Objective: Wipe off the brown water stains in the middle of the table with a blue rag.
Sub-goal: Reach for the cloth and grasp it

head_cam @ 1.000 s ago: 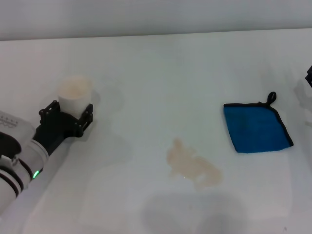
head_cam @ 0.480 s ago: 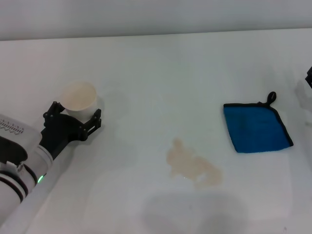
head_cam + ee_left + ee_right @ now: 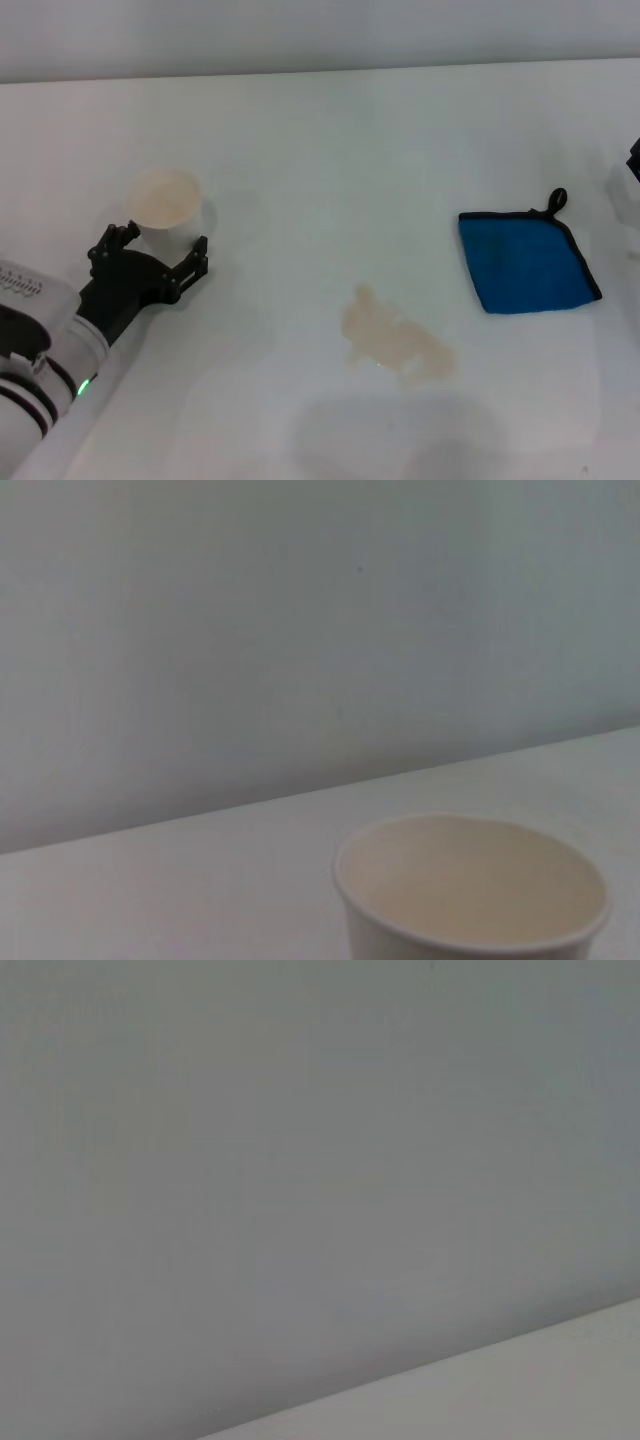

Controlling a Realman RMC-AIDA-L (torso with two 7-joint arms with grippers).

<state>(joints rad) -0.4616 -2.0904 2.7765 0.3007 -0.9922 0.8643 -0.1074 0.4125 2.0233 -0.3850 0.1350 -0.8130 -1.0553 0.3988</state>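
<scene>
The blue rag (image 3: pixel 527 262) lies flat on the white table (image 3: pixel 330 150) at the right, its black loop pointing to the far side. The brown water stains (image 3: pixel 393 338) form a pale tan puddle in the middle, to the near left of the rag. My left gripper (image 3: pixel 163 242) is far off at the left, open, with its fingertips on either side of the foot of a white paper cup (image 3: pixel 167 205). Only a dark sliver of my right gripper (image 3: pixel 634 157) shows at the right edge, beyond the rag.
The paper cup (image 3: pixel 470 895) stands upright and looks empty in the left wrist view. A grey wall rises behind the table's far edge (image 3: pixel 320 70). The right wrist view shows only wall and a strip of table.
The left gripper has drawn back toward the near left and its jaws have widened around the cup. The cup has shifted slightly right and nearer. Rag and stains have not moved.
</scene>
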